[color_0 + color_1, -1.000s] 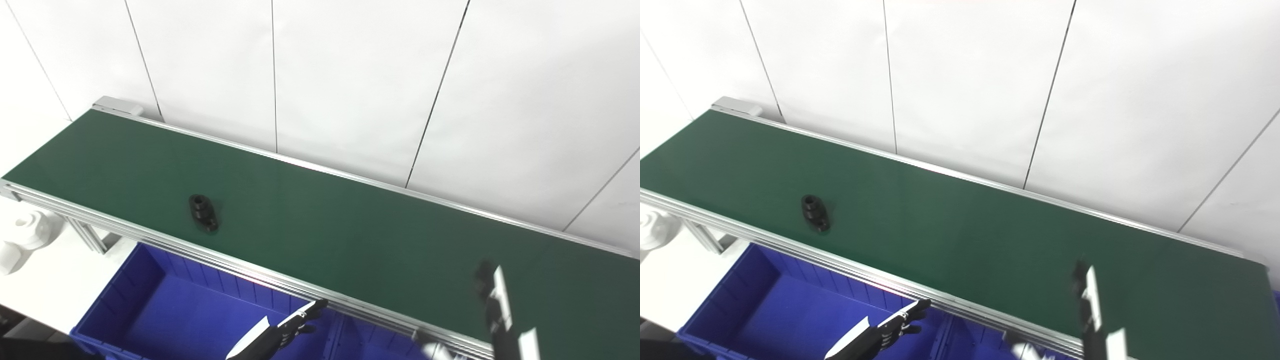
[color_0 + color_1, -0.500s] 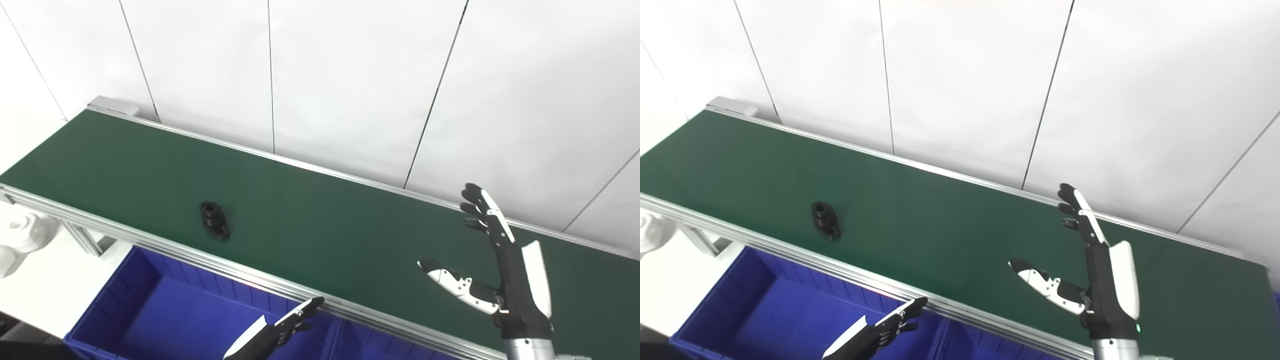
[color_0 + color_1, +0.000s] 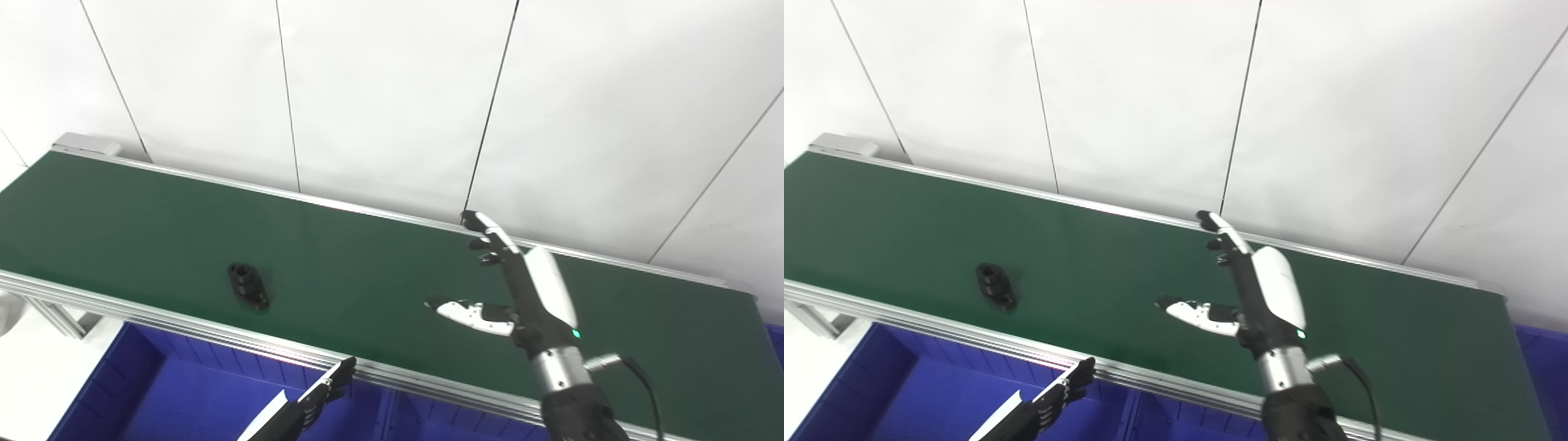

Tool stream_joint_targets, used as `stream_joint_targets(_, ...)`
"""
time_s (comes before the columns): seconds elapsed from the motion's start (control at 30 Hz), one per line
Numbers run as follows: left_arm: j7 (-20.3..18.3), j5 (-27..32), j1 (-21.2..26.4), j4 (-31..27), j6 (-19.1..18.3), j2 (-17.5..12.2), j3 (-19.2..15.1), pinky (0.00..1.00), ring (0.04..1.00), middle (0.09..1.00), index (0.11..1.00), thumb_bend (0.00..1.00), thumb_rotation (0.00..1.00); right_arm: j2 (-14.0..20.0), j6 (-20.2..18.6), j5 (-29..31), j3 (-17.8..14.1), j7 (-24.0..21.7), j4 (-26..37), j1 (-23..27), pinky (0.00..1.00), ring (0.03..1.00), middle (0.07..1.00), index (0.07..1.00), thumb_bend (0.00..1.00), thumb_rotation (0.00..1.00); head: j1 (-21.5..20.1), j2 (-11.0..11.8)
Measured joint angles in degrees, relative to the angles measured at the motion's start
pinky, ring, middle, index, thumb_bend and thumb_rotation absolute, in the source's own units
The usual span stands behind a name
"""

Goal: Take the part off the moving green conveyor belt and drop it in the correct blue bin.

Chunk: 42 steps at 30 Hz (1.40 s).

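A small black part (image 3: 247, 286) with a round collar lies on the green conveyor belt (image 3: 367, 269), near its front rail and left of centre. My right hand (image 3: 520, 288) is raised over the belt well to the right of the part, open, fingers spread and thumb pointing left, holding nothing. My left hand (image 3: 309, 401) hangs low at the bottom edge, in front of the belt's rail and over the blue bin (image 3: 184, 398); its fingers are straight and empty.
Two blue bins sit below the belt's front rail, the second one (image 3: 459, 422) to the right of a divider. Another blue edge (image 3: 1543, 367) shows past the belt's right end. White wall panels stand behind the belt.
The camera has swung right. My right hand has risen from the bottom edge and moved left over the belt, opening wide. The part has drifted rightward along the belt. The left hand stays low.
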<state>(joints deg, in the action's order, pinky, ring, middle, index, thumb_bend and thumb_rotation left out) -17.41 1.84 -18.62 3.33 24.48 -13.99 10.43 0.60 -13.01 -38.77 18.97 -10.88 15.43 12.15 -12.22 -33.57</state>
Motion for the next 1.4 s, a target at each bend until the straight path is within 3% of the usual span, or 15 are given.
stream_joint_targets(0.27,-2.5,1.6,0.0,0.1,0.0,-0.5,-1.5,1.0,1.0,1.0,1.0,0.7,0.51,-0.8,-3.8,-2.8,2.6,-2.2,-6.3,5.6,0.72,0.81,0.85,0.893,0.76,0.34,-0.2,-0.7)
stream_joint_targets(0.8,-3.7,1.5,-1.1,-0.3,0.0,-0.4,-2.2,1.0,1.0,1.0,1.0,0.72,0.52,-3.3,-4.6,-3.6,7.7,-4.4,-17.7,14.5,0.75,0.812,0.854,0.879,0.75,0.37,-0.9,-1.1)
stream_joint_targets(1.07,-5.0,1.7,-1.1,-0.4,0.0,-0.4,-2.2,1.0,1.0,1.0,1.0,0.7,0.5,-4.9,-4.6,-4.5,9.2,-2.0,-24.3,15.8,0.71,0.782,0.831,0.859,0.76,0.35,-0.9,-1.2)
stream_joint_targets(1.4,-5.1,1.6,-0.7,-0.2,0.0,0.8,-2.6,1.0,1.0,1.0,1.0,0.72,0.52,-5.0,-4.5,-4.5,10.3,0.4,-33.0,19.1,0.73,0.781,0.814,0.858,0.74,0.34,-0.4,-1.1)
